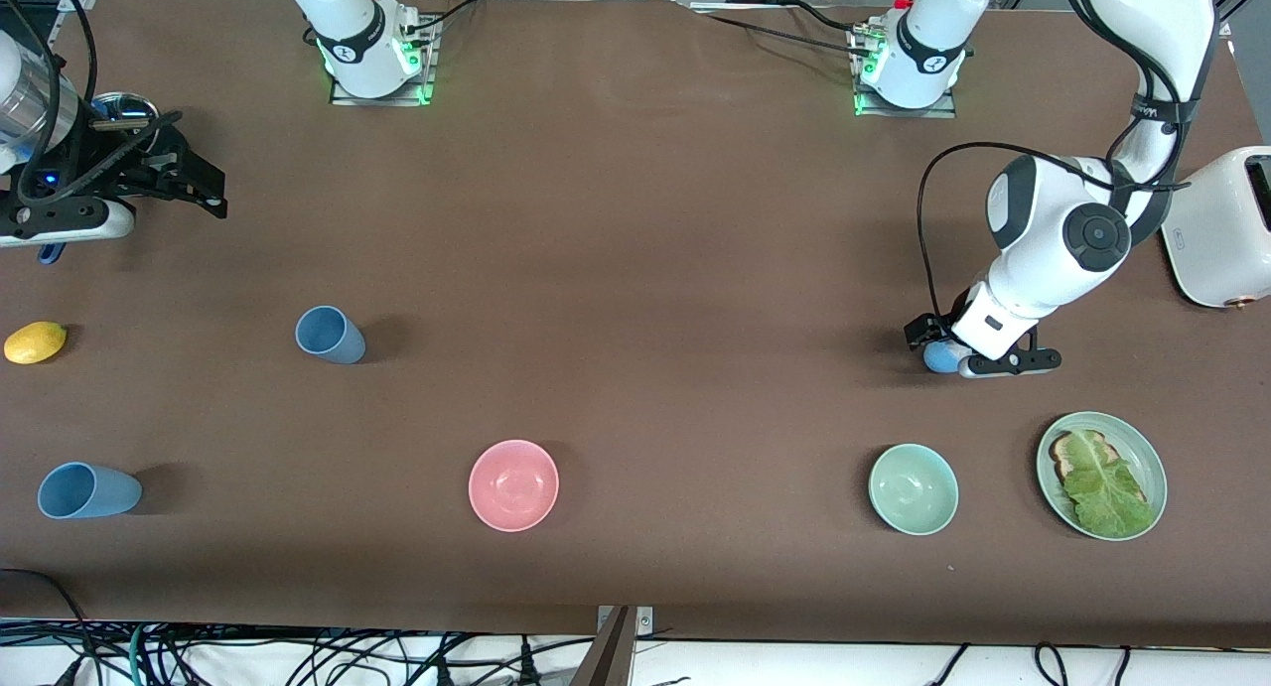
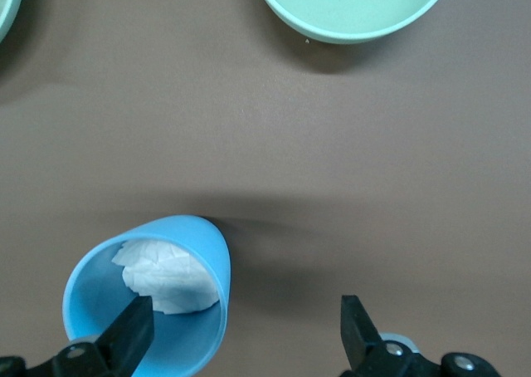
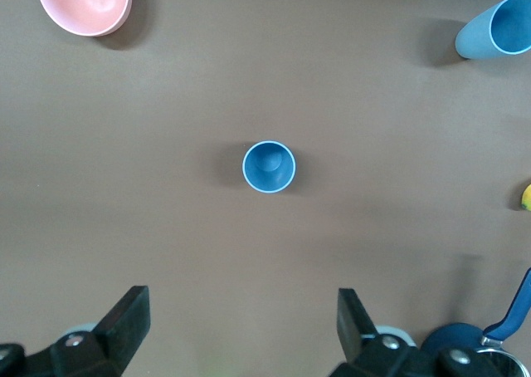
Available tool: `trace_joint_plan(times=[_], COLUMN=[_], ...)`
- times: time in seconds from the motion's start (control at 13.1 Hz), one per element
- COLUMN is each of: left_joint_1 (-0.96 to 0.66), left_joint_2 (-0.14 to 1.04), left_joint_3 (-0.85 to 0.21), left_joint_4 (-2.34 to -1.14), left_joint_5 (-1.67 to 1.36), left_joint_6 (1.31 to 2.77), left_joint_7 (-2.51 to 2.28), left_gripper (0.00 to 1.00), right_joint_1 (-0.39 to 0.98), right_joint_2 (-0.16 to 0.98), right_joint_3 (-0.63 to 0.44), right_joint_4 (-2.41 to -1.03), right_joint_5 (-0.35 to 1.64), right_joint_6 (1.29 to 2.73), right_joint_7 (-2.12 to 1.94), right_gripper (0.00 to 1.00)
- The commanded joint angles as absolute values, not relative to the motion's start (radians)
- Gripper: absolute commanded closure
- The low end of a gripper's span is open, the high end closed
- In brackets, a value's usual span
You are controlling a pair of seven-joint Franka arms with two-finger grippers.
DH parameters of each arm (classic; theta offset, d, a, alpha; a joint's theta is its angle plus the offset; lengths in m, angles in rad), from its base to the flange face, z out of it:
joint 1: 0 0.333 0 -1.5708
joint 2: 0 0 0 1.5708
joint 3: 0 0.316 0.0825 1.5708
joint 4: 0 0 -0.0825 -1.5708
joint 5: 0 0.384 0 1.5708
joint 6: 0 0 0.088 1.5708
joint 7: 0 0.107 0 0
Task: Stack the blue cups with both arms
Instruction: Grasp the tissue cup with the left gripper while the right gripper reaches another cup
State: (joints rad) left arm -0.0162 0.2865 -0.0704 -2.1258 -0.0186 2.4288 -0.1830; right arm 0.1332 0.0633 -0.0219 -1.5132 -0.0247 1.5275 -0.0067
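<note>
cup (image 2: 149,298) at open left gripper (image 2: 245,335) | one finger inside rim

Bare table (image 1: 635,269) between arms; green bowl (image 1: 913,488) near left tool (image 1: 943,353).

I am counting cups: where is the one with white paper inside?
The cup with paper stands under the left gripper, farther from the front camera than the green bowl.

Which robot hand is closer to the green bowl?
The left. The left gripper is low at a blue cup just farther from the front camera than the green bowl. The right gripper waits at the right arm's end of the table.
</note>
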Motion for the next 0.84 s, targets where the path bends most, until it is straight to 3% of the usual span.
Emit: trace_joint_plan(times=[0.0,0.61,0.69,0.76], left_joint_1=[-0.026,-0.026,-0.026,-0.026], left_joint_2=[0.252,0.304,0.313,0.316], left_joint_3=[-0.067,-0.066,-0.066,-0.066], left_joint_4=[-2.169,-2.171,-2.171,-2.172], left_joint_5=[-0.029,-0.029,-0.029,-0.029], left_joint_6=[2.45,2.52,2.532,2.545], left_joint_7=[-0.195,-0.195,-0.195,-0.195], left_gripper=[0.0,0.04,0.13,0.29], right_joint_1=[0.137,0.133,0.133,0.133], right_joint_2=[0.074,0.129,0.133,0.138], right_joint_3=[-0.023,-0.026,-0.026,-0.026], right_joint_4=[-1.523,-1.523,-1.523,-1.522], right_joint_5=[-0.037,-0.038,-0.038,-0.038], right_joint_6=[1.552,1.6,1.606,1.611], right_joint_7=[-0.009,-0.012,-0.012,-0.012], right_gripper=[0.0,0.0,0.0,0.0])
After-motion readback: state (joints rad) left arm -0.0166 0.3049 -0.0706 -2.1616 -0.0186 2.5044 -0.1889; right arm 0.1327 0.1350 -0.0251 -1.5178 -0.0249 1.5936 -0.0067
